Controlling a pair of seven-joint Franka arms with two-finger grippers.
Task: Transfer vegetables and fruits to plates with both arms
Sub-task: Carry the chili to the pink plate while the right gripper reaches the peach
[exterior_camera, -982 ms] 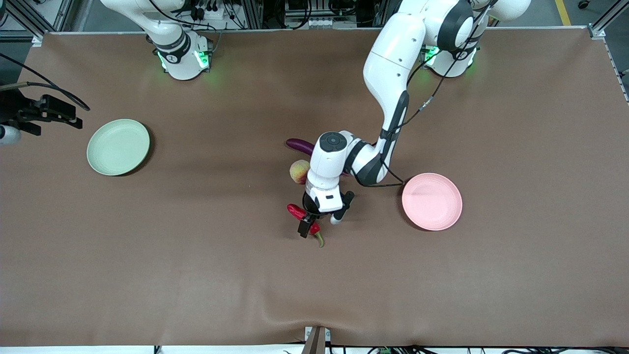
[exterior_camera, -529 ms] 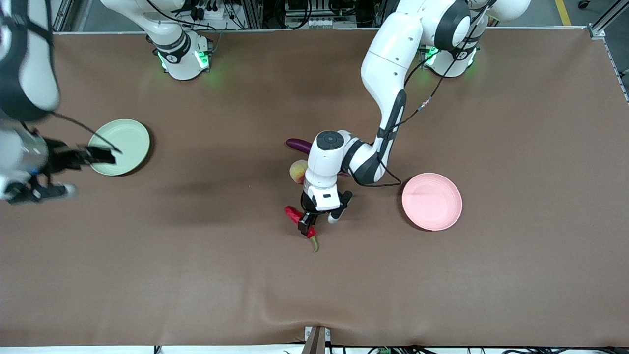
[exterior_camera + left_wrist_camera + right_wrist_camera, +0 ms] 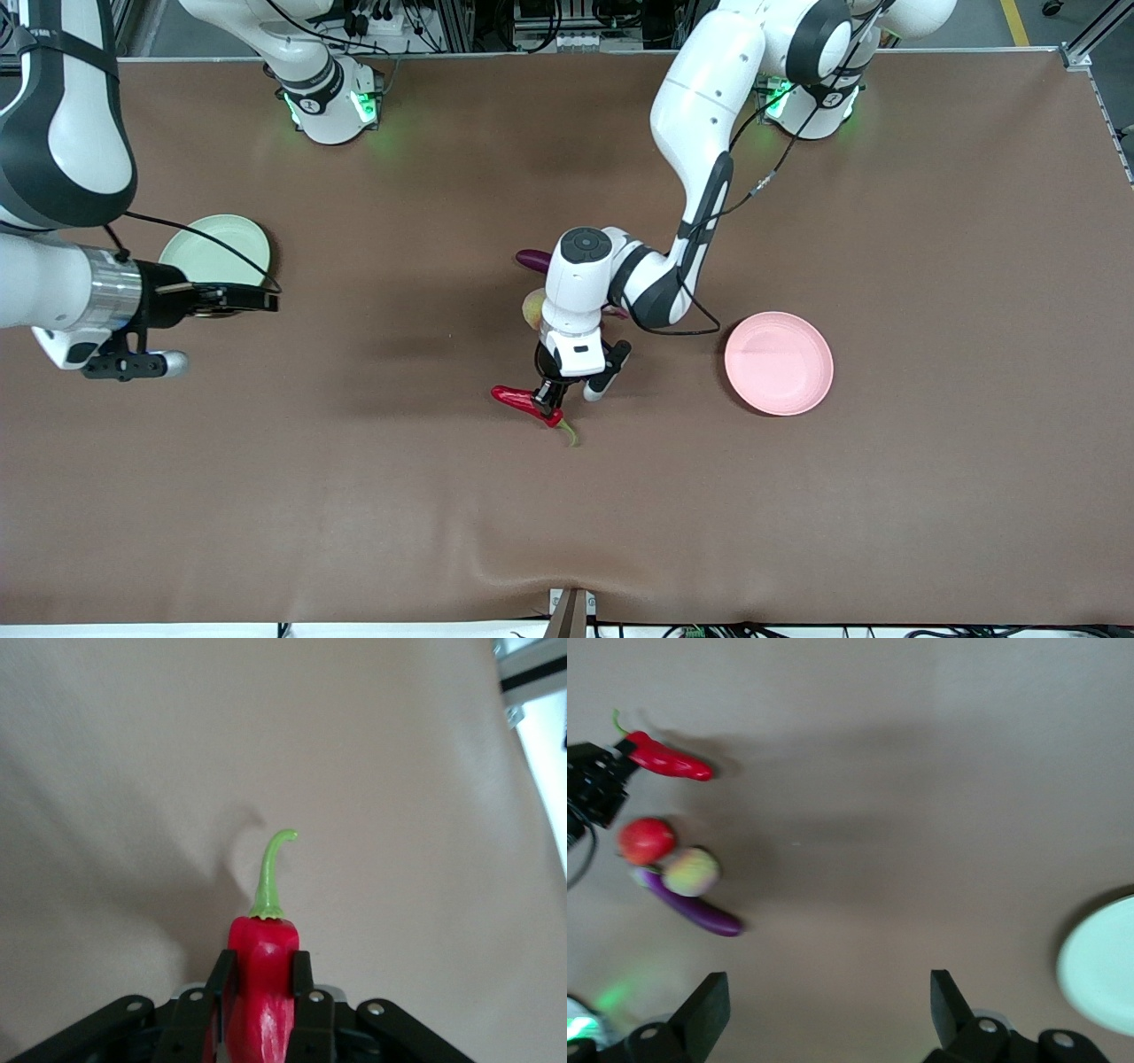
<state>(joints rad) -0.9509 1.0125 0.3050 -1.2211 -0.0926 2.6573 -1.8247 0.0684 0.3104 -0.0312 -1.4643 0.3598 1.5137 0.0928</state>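
Our left tool (image 3: pixel 547 400) has just pinched the glossy red chili pepper (image 3: pixel 523 403), so lifting is becoming possible; our right tool (image 3: pixel 252 301), spread wide, is arriving beside the pale green round plate (image 3: pixel 217 250).

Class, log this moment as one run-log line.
left pincer: shut on chili pepper | right pincer: open by green plate | pink plate: empty
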